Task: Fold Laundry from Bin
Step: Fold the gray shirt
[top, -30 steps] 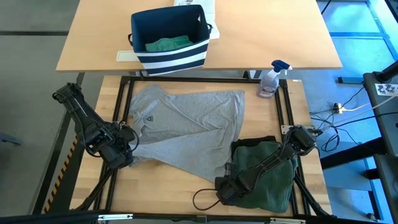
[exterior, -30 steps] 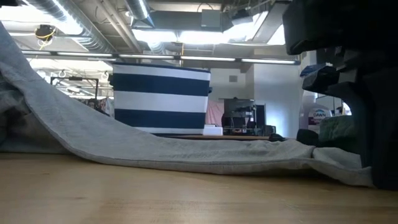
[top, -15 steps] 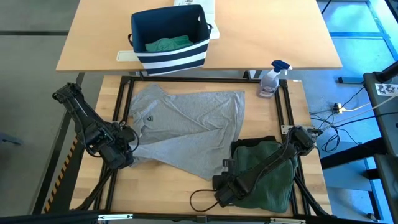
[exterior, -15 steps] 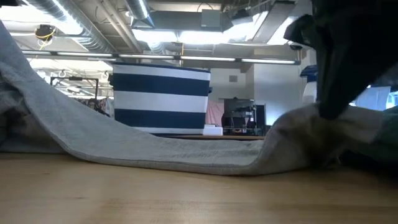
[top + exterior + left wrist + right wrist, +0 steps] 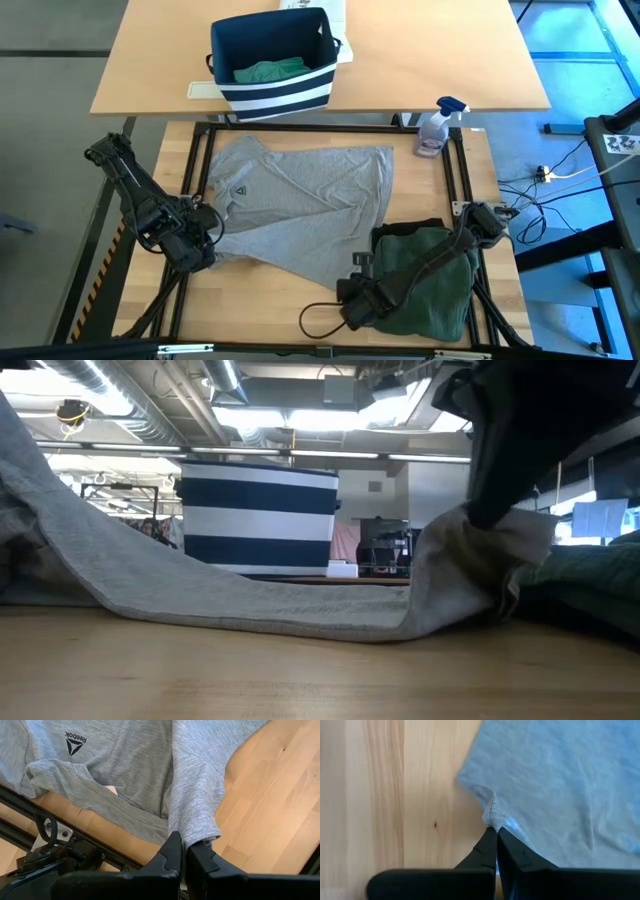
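A light grey T-shirt [image 5: 300, 205] lies spread on the wooden table, and each of my grippers is shut on one of its near corners. My left gripper [image 5: 205, 252] is at the near left and my right gripper [image 5: 356, 290] at the near right, beside a folded dark green garment [image 5: 430, 285]. In the low view the shirt [image 5: 250, 610] sags onto the table between two raised ends. On the far table the navy, white-striped bin [image 5: 270, 62] holds a teal-green garment [image 5: 268, 72]. My left gripper [image 5: 184, 851] pinches the tip of a narrow grey flap [image 5: 196, 834] at the shirt's near-left end between its two shut fingers, from above and slanting down. The flap runs up to the fingers, clear of the wood. My right gripper [image 5: 495, 834] pinches the shirt's near-right corner [image 5: 492, 816] between its shut fingertips, coming steeply from above. The bunched corner [image 5: 470, 560] is lifted off the table and the cloth behind it slopes down to the wood.
A spray bottle [image 5: 437, 128] stands at the far right by the black frame rail [image 5: 462, 175]. A black cable loop [image 5: 318, 322] lies near the front edge. Bare wood stretches along the near edge between the two arms.
My right gripper has risen and drifted a little toward the table's left, tipping as it went. The shirt's near-right corner, flat on the table a second ago, now stands lifted in a bunched peak. The rest of the shirt stays where it was.
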Available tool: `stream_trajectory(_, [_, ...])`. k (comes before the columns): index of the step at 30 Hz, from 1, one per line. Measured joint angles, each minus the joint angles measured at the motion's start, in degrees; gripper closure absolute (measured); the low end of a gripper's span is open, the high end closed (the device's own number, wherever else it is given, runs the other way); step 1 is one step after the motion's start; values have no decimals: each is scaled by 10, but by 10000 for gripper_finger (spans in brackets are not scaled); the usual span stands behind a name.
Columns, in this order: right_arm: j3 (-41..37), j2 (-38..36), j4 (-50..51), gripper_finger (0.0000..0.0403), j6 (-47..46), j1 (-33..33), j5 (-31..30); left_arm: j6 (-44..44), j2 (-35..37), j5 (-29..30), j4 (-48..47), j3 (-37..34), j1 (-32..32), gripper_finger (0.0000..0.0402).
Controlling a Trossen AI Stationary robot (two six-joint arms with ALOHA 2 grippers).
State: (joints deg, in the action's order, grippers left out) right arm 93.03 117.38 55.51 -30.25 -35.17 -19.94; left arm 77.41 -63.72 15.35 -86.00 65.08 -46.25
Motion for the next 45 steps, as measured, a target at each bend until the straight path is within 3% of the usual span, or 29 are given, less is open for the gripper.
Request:
stream_trajectory(14, [0,-1,-125,403,117,23,-1,-6,0,2,2,0,0,401])
stream_trajectory(26, [-1,-1,-105,403,137,33,-7,-10,0,-2,33,0,0,401])
stream_trajectory(39, [-162,-117,-258,403,96,34,-20,-37,-29,-5,39,0,0,401])
stream_trajectory(45, [-196,-159,-269,403,89,33,-34,-44,-30,8,49,0,0,401])
